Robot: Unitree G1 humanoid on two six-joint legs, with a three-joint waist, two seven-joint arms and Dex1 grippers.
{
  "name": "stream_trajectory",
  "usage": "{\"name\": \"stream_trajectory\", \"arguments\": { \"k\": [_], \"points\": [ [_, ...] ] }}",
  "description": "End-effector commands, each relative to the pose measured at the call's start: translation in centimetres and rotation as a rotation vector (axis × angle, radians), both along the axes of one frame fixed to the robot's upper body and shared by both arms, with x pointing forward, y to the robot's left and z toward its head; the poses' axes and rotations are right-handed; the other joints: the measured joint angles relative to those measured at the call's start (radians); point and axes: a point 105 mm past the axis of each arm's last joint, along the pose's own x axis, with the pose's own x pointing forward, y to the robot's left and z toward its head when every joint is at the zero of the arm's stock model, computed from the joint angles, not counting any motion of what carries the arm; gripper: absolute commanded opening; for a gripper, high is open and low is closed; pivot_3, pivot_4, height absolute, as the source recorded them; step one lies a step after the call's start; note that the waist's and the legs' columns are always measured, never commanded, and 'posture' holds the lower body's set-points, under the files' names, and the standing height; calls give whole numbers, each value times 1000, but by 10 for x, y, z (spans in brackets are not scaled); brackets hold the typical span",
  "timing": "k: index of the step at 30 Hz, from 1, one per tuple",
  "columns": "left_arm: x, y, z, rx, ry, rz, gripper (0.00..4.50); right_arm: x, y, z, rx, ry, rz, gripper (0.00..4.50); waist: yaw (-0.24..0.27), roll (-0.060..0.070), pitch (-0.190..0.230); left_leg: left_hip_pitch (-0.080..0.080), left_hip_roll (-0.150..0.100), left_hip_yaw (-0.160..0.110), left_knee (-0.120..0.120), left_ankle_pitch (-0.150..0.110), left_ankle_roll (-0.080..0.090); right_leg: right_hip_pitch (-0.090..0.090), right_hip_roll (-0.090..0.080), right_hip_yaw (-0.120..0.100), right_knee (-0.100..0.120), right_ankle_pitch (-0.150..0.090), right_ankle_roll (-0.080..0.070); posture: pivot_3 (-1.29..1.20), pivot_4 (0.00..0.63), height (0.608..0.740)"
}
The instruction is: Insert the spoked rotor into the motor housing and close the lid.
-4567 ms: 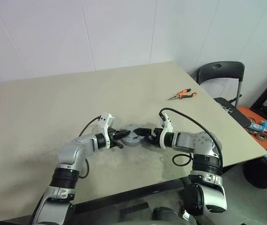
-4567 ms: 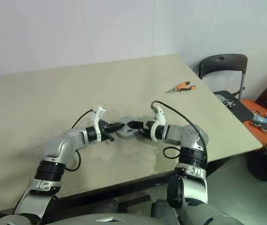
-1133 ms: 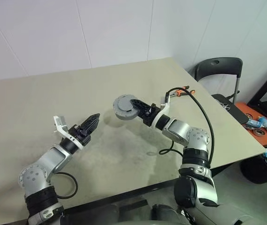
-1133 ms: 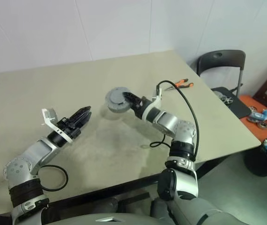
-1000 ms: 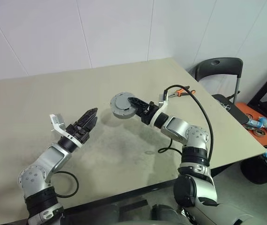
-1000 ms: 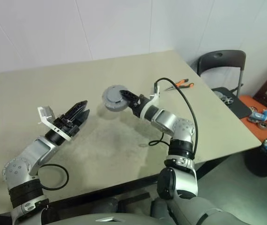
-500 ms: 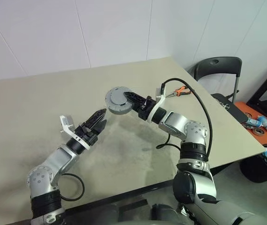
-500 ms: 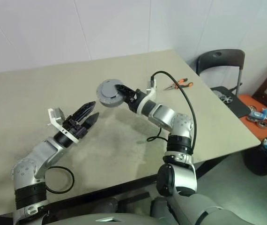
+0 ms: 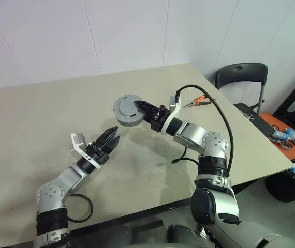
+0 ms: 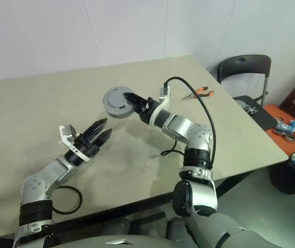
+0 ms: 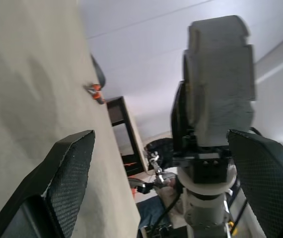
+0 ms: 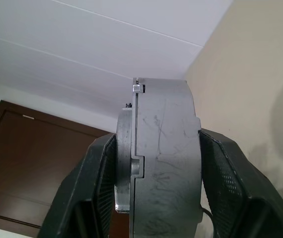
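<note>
Up off the beige bench (image 9: 44, 113) has come the round dark-grey metal motor housing (image 9: 127, 110) with its grey lid on — clamped in the right claw (image 9: 143, 108), so the job looks nearly done. Below it, the left claw (image 9: 109, 138) has swung closer, spread wide and empty. Seen edge-on from the right wrist, the lid's seam (image 12: 136, 163) looks closed — the head views hide that.

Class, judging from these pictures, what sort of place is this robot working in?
Probably a plain workshop or lab: a bare beige worktable, orange-handled pliers on it, and a black folding chair beside white walls.
</note>
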Motion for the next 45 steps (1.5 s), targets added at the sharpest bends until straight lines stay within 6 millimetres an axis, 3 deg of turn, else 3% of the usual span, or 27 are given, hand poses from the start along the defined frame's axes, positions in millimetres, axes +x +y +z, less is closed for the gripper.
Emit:
{"name": "stream_trajectory", "arguments": {
  "k": [1, 8, 16, 23, 35, 45],
  "points": [
    [-1, 8, 16, -7, -78, -2, 4493, -3, 7, 32, 65, -100, 35, 2178, -1, 0, 0, 0, 0, 0, 0, 0, 0, 0, 0, 0, 0, 0, 0, 0, 0, 740],
    [-15, 20, 45, 0, -165, -1, 4493, -2, 8, 30, 53, -91, 39, 2178, -3, 0, 0, 0, 0, 0, 1, 0, 0, -1, -1, 1, 1, 0, 0, 0, 0, 740],
    [-11, -13, 82, -6, -192, -22, 4493, -2, 10, 27, 44, -84, 41, 2178, 3, 0, 0, 0, 0, 0, 3, 0, 0, 0, -3, 1, 3, 0, 0, 0, 0, 740],
    [4, -26, 65, 18, -85, -7, 4493, -1, 9, 25, 35, -82, 26, 2178, -1, 0, 0, 0, 0, 0, 5, 0, 0, -1, -1, 1, 6, 0, 0, 0, 0, 740],
    [9, -25, 55, 35, -39, 11, 4493, -1, 8, 24, 27, -80, 24, 2178, 3, 0, 0, 0, 1, 0, 16, 0, 0, 1, 1, 1, 13, -1, -3, 0, 0, 740],
    [33, -37, 57, 56, -34, 43, 4493, -1, 11, 23, 22, -76, 34, 2178, 3, -1, 1, 0, 1, 0, 15, 0, 0, 1, 2, 1, 13, 0, -1, 0, 0, 740]
  ]
}}
